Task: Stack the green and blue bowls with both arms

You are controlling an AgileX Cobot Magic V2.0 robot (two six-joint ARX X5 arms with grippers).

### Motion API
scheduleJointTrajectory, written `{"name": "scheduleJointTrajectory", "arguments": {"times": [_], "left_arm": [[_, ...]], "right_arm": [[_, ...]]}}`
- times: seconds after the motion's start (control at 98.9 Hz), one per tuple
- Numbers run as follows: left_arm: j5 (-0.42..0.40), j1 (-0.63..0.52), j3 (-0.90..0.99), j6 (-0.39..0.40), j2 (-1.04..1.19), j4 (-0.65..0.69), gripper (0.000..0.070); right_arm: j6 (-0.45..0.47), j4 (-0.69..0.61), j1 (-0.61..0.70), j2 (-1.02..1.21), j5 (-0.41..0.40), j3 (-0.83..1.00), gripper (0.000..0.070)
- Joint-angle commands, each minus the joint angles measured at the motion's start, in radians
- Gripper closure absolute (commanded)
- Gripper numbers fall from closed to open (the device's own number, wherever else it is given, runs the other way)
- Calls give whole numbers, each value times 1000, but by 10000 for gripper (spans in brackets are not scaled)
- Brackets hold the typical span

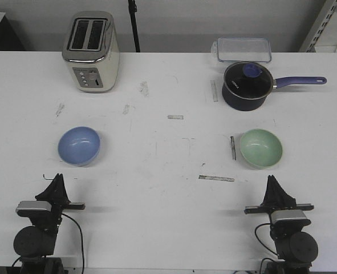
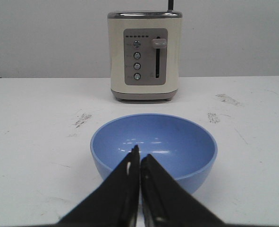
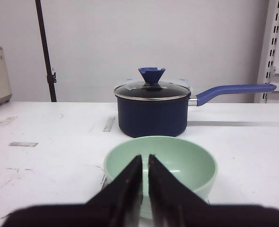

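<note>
The blue bowl [image 1: 78, 145] sits upright on the white table at the left; it also shows in the left wrist view [image 2: 177, 142]. The green bowl [image 1: 260, 148] sits upright at the right; it shows in the right wrist view [image 3: 186, 158]. My left gripper [image 1: 57, 180] is shut and empty, at the table's near edge, short of the blue bowl; it also shows in the left wrist view [image 2: 140, 153]. My right gripper [image 1: 271, 181] is shut and empty, short of the green bowl; it also shows in the right wrist view [image 3: 144, 158].
A cream toaster [image 1: 91, 51] stands at the back left. A dark navy saucepan [image 1: 247, 85] with a glass lid and purple handle stands at the back right, behind the green bowl. A clear plastic container [image 1: 243, 49] lies behind it. Tape strips [image 1: 216, 178] mark the table.
</note>
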Motion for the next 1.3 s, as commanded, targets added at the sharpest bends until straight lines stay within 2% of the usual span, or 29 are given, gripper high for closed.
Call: {"name": "scheduleJointTrajectory", "arguments": {"times": [0.0,0.364,0.627,0.809,1.294], "left_arm": [[0,2,-23,8,-2,17,698],[0,2,-23,8,-2,17,698],[0,2,-23,8,-2,17,698],[0,2,-23,8,-2,17,698],[0,2,-23,8,-2,17,698]], "right_arm": [[-4,10,0,-2,0,-2,685],[-5,8,0,-2,0,8,685],[-8,-36,0,67,0,116,685],[-47,-108,0,240,1,254,686],[-46,-369,0,833,0,715,686]]}}
